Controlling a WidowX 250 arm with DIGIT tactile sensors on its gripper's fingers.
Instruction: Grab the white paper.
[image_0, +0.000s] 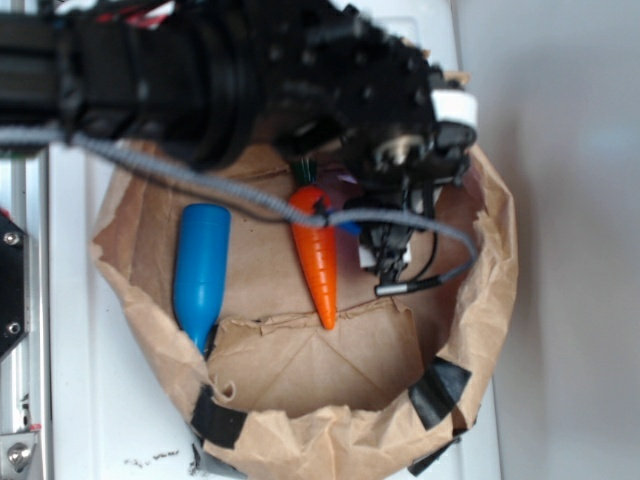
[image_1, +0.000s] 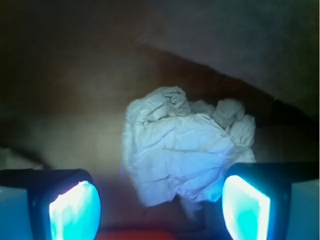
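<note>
The white paper (image_1: 185, 145) is a crumpled wad lying on the brown floor of the bag, in the middle of the wrist view. My gripper (image_1: 160, 207) is open, its two glowing pads (image_1: 75, 210) far apart. The wad's lower part reaches down between them, nearer the right pad, with a gap on the left. In the exterior view the gripper (image_0: 388, 250) hangs inside the brown paper bag (image_0: 495, 290), just right of the orange carrot (image_0: 318, 262). The black arm partly hides the paper there.
A blue bottle-shaped object (image_0: 201, 270) lies left of the carrot in the bag. The bag's crumpled walls rise all round, with black tape patches (image_0: 438, 392) at the front rim. It rests on a white surface (image_0: 90, 380). A grey cable (image_0: 230, 190) crosses above the carrot.
</note>
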